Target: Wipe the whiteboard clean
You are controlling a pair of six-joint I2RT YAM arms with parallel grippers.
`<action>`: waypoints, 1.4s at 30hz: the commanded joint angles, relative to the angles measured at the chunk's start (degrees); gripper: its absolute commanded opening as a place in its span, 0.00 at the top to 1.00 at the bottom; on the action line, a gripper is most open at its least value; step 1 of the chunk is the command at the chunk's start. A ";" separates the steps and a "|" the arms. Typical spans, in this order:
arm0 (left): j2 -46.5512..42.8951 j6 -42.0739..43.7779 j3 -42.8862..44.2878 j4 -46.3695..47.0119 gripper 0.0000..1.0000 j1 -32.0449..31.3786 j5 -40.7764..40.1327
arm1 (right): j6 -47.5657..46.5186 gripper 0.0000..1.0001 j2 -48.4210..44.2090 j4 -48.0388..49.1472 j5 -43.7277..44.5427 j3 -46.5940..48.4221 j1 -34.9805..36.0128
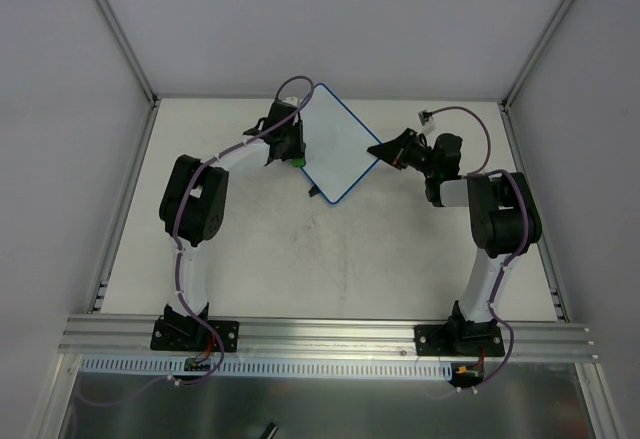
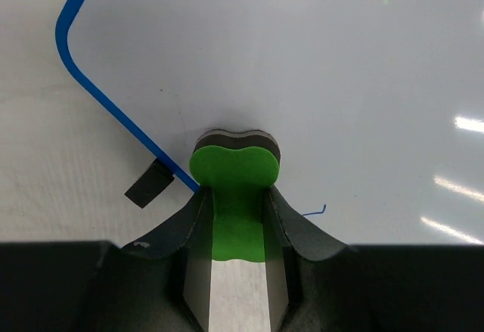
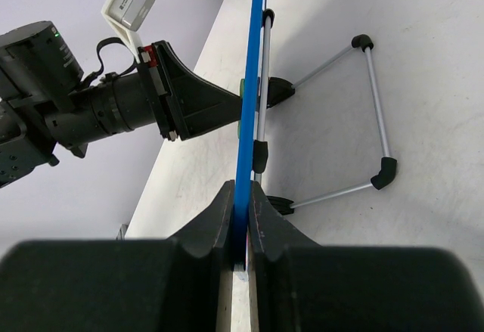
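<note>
The whiteboard [image 1: 338,147], white with a thin blue frame, stands tilted at the table's back middle. My right gripper [image 1: 383,152] is shut on its right edge; in the right wrist view the blue frame [image 3: 249,105] runs edge-on up from between the jaws of that gripper [image 3: 242,196]. My left gripper [image 1: 296,155] is shut on a green eraser [image 2: 236,173] and presses it against the board's face [image 2: 302,75] near the lower left frame edge. A short thin blue mark [image 2: 315,212] lies just right of the eraser. A black tab [image 2: 148,183] sits outside the frame.
A wire stand with black feet [image 3: 378,120] props the board from behind in the right wrist view. The left arm's wrist [image 3: 113,105] shows beyond the board. Grey enclosure walls and an aluminium rail [image 1: 320,334] bound the table.
</note>
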 commanded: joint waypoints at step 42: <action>-5.27 11.89 -12.07 11.10 1.00 -12.19 11.35 | 0.85 1.00 0.60 4.50 -4.22 0.64 2.10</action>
